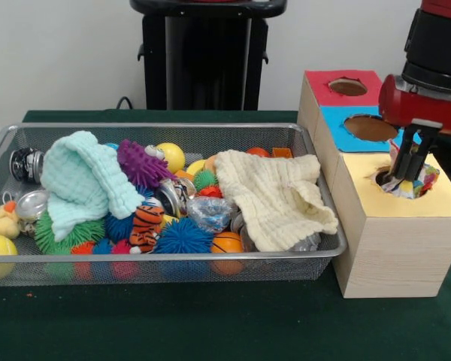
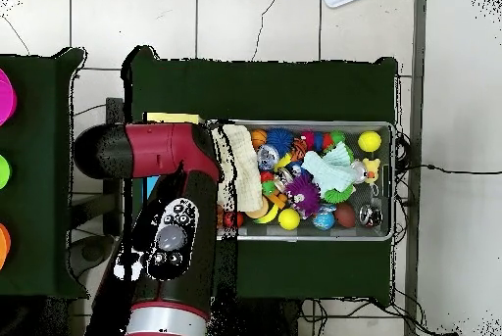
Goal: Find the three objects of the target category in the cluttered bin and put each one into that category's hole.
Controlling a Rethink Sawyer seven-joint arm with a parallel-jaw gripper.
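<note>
Yellow ringed the hole [image 1: 397, 181] on the wooden box [image 1: 395, 248] beside the basket [image 1: 165, 259]. Inside that hole, the hand [image 1: 404, 174] had its fingers pinched on a spotted white cloth [image 1: 421, 183].

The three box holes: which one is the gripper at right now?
The yellow-faced hole, nearest the camera in the front view. The gripper pushes a printed fabric piece into it; the blue-faced hole and red-faced hole stand empty.

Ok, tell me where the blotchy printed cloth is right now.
In the front view the printed cloth is at the right, bunched in the yellow-faced hole of the nearest wooden box, directly under the gripper. The overhead view hides it behind the arm.
</note>
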